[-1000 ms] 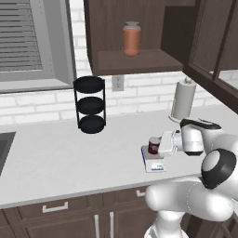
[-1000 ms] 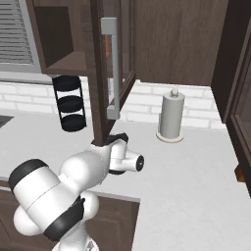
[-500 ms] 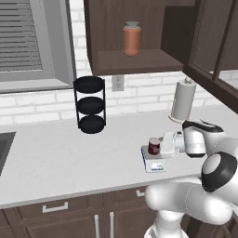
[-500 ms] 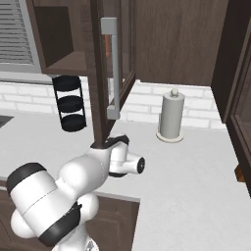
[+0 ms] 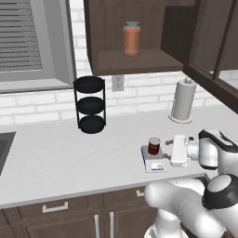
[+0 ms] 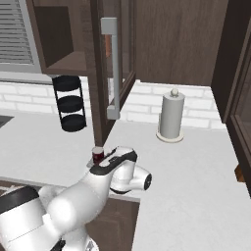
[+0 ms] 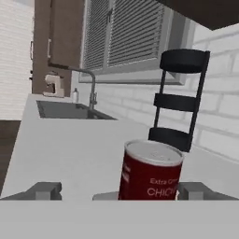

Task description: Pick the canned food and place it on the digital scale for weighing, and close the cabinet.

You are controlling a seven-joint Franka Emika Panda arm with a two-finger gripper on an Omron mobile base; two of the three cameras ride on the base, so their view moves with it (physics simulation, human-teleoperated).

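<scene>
The dark red canned food (image 5: 154, 146) stands upright on the small grey digital scale (image 5: 154, 164) near the counter's front edge. My gripper (image 5: 168, 149) hangs just right of the can, level with it, open and apart from it. In the hand view the can (image 7: 150, 172) sits ahead between my two spread fingertips (image 7: 44, 190), which touch nothing. The can (image 6: 98, 155) also peeks out beside my arm in the right base view. The dark brown cabinet (image 5: 135, 60) stands open, its glass door (image 6: 100, 73) swung out with the long silver handle (image 6: 112, 68) facing me.
An orange-brown jar (image 5: 131, 38) stands on the open cabinet shelf. A black three-tier rack (image 5: 90, 104) and a paper towel roll (image 5: 182, 100) stand at the back of the white counter (image 5: 56, 153). A sink with a faucet (image 7: 88, 91) lies far to the left.
My hand has drawn back a little to the right, away from the can. The can stays on the scale and the cabinet door has not moved.
</scene>
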